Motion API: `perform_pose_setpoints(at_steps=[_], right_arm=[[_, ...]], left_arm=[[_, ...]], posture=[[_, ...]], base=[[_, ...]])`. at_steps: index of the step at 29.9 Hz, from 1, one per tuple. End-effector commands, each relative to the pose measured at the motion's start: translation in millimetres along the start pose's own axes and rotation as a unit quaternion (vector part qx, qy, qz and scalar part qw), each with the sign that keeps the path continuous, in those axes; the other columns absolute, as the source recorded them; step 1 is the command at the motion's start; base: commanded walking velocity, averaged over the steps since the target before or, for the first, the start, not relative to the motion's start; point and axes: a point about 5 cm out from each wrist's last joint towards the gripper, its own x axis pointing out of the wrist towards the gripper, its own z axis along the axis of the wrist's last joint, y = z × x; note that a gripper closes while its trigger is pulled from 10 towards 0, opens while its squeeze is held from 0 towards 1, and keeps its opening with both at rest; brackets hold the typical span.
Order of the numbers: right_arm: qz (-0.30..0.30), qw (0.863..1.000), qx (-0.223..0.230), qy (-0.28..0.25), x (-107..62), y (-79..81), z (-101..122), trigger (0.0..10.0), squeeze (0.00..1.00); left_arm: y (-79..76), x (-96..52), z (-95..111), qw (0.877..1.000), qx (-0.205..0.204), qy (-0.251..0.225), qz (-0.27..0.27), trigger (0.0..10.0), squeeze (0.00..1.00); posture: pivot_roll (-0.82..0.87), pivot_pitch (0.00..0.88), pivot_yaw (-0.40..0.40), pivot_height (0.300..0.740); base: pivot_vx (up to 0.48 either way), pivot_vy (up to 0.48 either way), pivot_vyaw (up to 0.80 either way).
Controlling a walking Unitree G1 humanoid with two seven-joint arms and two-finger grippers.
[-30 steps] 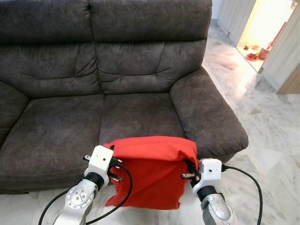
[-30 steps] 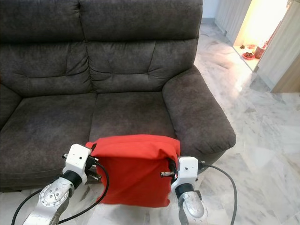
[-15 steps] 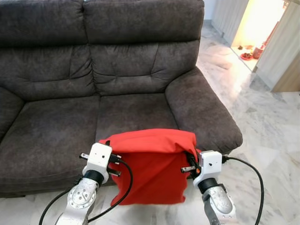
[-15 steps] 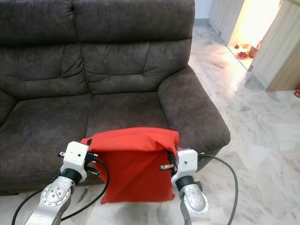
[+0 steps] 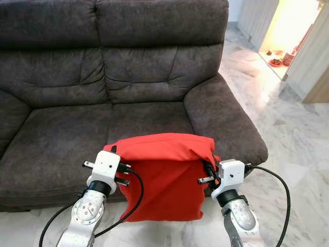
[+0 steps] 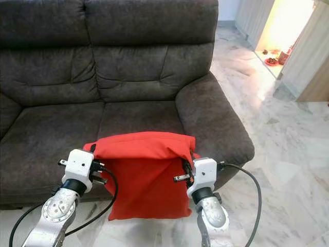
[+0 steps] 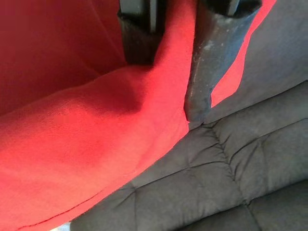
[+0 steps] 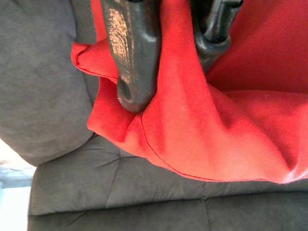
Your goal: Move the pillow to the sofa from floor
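Just one pillow (image 5: 165, 175), two grippers

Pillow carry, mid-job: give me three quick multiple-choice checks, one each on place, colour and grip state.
1. Where is the pillow?
A. flat on the floor
B. held up at the front edge of the sofa seat
C. on the armrest

2. What colour is the pillow?
A. red
B. blue
C. grey

3. How do the grippers stand?
A. both open
B. one shut
C. both shut on the pillow

Answers:
1 B, it hangs between the two arms, its top over the seat edge.
2 A, its cloth is plain red.
3 C, the left gripper and right gripper each pinch a fold of red cloth.
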Motion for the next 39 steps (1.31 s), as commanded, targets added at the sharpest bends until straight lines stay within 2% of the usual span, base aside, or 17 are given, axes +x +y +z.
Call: perform_pose_setpoints(at_steps=[1,10,31,35,39], right_arm=[[-0.033,0.998,-0.017,-0.055,1.4,-17.3,22,10.0,0.0],[-0.038,0.998,-0.014,-0.054,2.6,-17.0,21,10.0,0.0],[-0.036,0.998,-0.011,-0.054,4.8,-15.2,23,10.0,0.0],[-0.04,0.996,-0.014,-0.081,10.1,-15.0,36,10.0,0.0],[-0.024,0.991,-0.023,-0.13,20.6,-10.0,64,10.0,0.0]], left_arm=[[33.3,-0.7,5,0.997,0.013,-0.01,0.082,10.0,0.0],[31.2,1.4,9,0.997,0.004,-0.019,0.077,10.0,0.0],[31.5,2.8,12,0.997,-0.002,-0.023,0.075,10.0,0.0],[36.6,5.4,17,0.996,0.0,-0.033,0.082,10.0,0.0],[46.8,12.3,31,0.994,0.004,-0.056,0.097,10.0,0.0]], posture=[[0.01,0.102,0.034,0.74],[0.02,0.087,0.034,0.74],[0.03,0.114,0.035,0.74],[0.04,0.117,0.038,0.74],[0.03,0.118,0.038,0.74]], base=[[0.0,0.0,0.0],[0.0,0.0,0.0],[0.273,0.0,0.0],[0.3,0.0,0.0],[0.3,0.0,0.0]])
